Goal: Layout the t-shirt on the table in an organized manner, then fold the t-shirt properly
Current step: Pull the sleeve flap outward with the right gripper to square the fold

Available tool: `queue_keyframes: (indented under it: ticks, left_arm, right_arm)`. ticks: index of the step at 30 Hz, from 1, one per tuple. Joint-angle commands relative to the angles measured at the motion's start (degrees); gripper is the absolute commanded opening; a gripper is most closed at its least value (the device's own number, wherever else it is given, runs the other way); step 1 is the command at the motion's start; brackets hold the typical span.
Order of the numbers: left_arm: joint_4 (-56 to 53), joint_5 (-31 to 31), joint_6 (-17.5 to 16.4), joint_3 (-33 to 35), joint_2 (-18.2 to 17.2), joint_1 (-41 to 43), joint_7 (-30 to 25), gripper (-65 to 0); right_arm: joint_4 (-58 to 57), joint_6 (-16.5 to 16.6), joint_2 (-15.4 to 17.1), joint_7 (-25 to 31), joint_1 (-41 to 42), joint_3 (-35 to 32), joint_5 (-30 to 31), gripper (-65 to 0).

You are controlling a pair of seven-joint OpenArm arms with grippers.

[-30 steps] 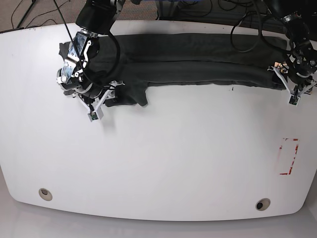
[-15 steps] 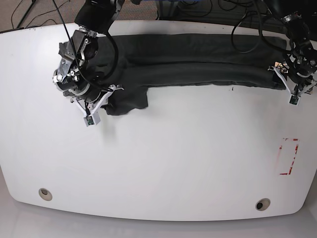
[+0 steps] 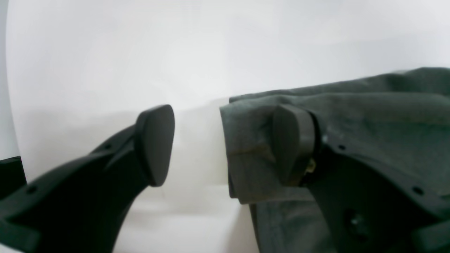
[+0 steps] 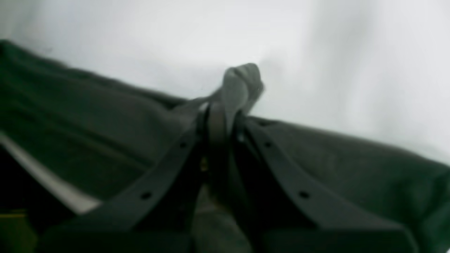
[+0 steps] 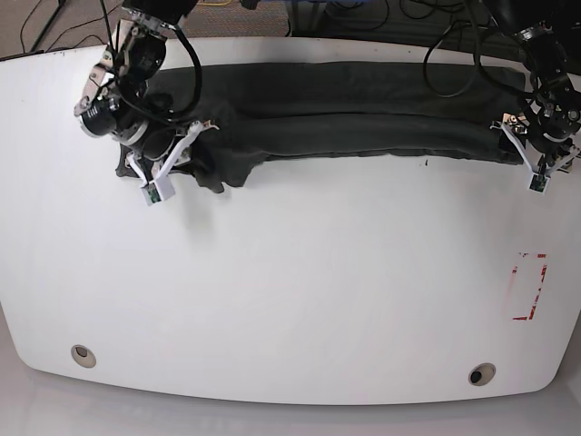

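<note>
Your right gripper [image 4: 225, 116] pinches the dark charcoal-grey cloth t-shirt [image 5: 363, 113], stretched along the glossy white table's [image 5: 300, 291] far edge; your left gripper [image 3: 225, 144] gapes wide, straddling its hem.

The t-shirt [image 5: 363, 113] is soft matt cloth; the table [image 5: 300, 291] is smooth, glossy white.

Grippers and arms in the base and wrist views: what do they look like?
Both arms are black, with loose black cables looping along them. The right gripper and left gripper have white frame pieces seen from the base view. In the wrist views the jaws are matte black; the left fingertips are rounded pads, and the shanks carry small round holes.
</note>
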Motion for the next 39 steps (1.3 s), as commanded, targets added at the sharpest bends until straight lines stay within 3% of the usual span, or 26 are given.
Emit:
queue_keyframes:
  ticks: [1, 12, 20, 25, 31, 34, 39]
  left_arm:
    - [0.9, -0.2, 0.1, -0.2, -1.0, -0.4, -1.0, -25.1]
    - [0.9, -0.1, 0.1, -0.2, -1.0, 0.0, -1.0, -25.1]
    - [0.9, -0.1, 0.1, -0.2, -0.9, 0.0, -1.0, -25.1]
    - [0.9, 0.0, 0.1, -0.2, -0.8, 0.0, -1.0, -25.1]
    - [0.9, 0.1, 0.1, -0.2, -0.8, 0.1, -1.0, -25.1]
    - [1.2, -0.1, 0.1, -0.2, -0.8, 0.8, -1.0, -25.1]
    - [1.5, -0.3, 0.1, -0.2, -0.8, 2.6, -1.0, -25.1]
  right_arm:
    - [1.7, 0.3, 1.9, 0.2, -1.9, -0.1, 4.4, -65.0]
    - [1.5, 0.3, 10.4, -0.7, -10.1, -0.1, 22.7, -64.8]
    - [1.5, 0.3, 15.4, -0.7, -13.3, -0.2, 28.4, -63.3]
    - [1.5, 0.3, 17.1, -0.7, -14.0, -2.6, 28.5, -51.2]
    - [1.4, 0.3, 20.5, -0.7, -14.2, -7.3, 28.4, -27.4]
    - [1.4, 0.3, 21.0, -0.7, -15.1, -7.4, 28.4, -21.7]
    - [1.5, 0.3, 22.0, -0.5, -15.2, -7.2, 28.4, -21.4]
